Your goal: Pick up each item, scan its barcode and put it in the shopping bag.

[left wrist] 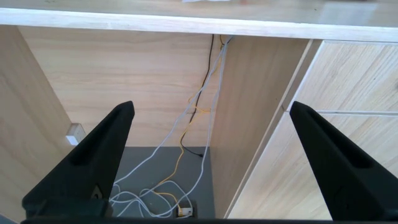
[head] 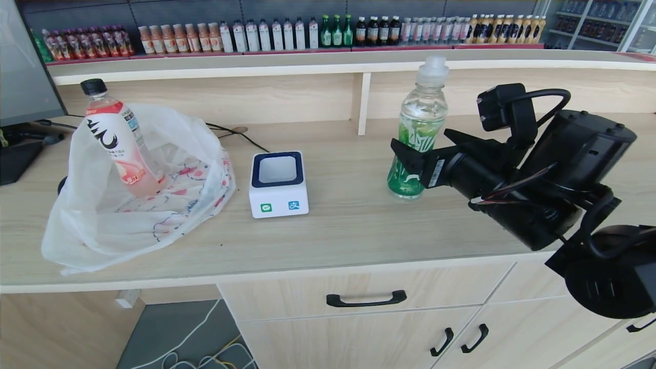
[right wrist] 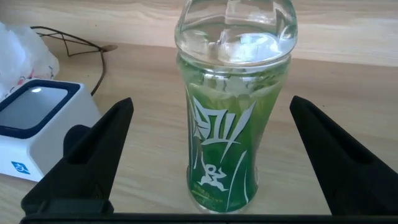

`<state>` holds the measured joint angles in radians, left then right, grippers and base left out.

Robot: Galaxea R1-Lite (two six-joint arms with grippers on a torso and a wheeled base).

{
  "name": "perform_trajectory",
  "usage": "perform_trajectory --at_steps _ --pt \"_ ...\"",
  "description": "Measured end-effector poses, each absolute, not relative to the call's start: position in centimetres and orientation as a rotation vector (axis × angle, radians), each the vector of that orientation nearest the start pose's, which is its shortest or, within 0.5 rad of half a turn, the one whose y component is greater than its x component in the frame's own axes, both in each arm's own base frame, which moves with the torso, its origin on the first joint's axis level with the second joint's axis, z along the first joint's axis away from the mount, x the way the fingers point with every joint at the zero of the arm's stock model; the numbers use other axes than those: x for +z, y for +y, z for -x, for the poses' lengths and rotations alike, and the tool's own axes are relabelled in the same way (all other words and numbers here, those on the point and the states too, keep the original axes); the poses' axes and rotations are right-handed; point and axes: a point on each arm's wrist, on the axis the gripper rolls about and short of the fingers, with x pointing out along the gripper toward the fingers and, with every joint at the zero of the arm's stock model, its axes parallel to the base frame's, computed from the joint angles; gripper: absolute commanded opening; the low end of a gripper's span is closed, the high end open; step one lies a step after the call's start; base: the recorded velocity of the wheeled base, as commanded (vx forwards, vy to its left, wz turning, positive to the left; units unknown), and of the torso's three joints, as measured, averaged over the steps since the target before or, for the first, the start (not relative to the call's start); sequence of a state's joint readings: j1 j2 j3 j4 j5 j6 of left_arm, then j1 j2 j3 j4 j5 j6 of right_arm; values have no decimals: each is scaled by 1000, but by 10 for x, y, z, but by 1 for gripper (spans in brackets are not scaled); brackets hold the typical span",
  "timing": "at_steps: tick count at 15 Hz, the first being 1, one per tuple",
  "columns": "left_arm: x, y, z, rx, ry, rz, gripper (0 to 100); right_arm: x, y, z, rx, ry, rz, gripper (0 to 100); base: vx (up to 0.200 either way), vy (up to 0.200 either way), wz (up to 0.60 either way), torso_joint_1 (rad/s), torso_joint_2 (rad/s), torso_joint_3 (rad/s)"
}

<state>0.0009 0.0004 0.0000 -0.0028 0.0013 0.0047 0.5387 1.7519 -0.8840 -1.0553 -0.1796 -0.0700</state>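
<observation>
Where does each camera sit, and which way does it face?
Head view: on the head, looking down at the counter; right arm shows.
Left wrist view: below counter level, facing cables; open left tool shows.
Right wrist view: faces green bottle; open right tool flanks it.
Shared: head and right wrist see bottle, scanner.

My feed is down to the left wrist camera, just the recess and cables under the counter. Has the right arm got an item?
Observer: Not gripped. The right gripper is open around a green bottle standing upright on the counter.
Operator: Anything bagged?
Observer: A pink bottle leans inside the shopping bag.
Operator: What lies between the two bottles?
Observer: A white scanner, on the counter beside the bag.
</observation>
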Motion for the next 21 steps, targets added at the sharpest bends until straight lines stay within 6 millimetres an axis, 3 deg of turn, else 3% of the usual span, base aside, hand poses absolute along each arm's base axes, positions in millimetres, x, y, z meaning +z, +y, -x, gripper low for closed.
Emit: perform_trajectory --at_steps 9,21 --pt "76 0 23 2 -2 -4 100 225 168 -310 318 -193 8 100 0 0 0 0 0 0" --pt "76 0 23 2 -2 -4 100 236 174 -322 227 -203 35 100 0 0 0 0 0 0"
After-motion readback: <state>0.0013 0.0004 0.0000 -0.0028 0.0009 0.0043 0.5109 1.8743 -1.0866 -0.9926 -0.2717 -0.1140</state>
